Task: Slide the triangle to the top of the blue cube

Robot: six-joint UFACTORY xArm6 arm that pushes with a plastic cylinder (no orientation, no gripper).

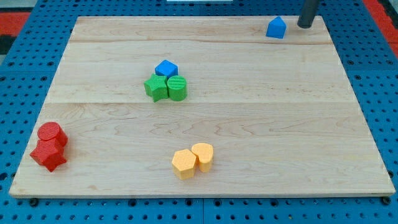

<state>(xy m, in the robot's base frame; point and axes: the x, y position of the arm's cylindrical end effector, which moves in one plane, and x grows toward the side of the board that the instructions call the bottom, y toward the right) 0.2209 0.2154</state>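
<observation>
The blue triangle sits far to the upper right of the blue cube, with the rod's tip just right of it. There's no claw on this arm, just the rod. Risk: a push clips the triangle off-center and spins it over the nearby edge of the wooden board, which lies on a blue pegboard.

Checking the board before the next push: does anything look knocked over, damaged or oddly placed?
Nothing stands out. The small blue triangle block sits alone by the wooden board's top edge, my tip just to its right; the blue cube touches two green blocks.
</observation>
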